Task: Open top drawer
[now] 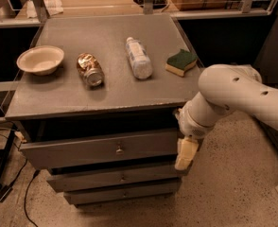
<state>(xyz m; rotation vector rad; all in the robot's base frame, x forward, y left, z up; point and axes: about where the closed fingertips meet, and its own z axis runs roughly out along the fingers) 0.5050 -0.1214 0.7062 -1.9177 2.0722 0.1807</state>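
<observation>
The pincer (185, 155) hangs at the right end of the top drawer (82, 151); the knob (119, 149) lies to its left in the view; pincer opening I cannot tell

The gripper (183, 163) points downward beneath the bent white arm (233, 96).

The pincer (186, 153) hangs at the right end of the top drawer (82, 151), covering that corner of its front. The arm (238, 96) runs off the right edge. The label on the can (90, 69) is too blurred to read.
</observation>
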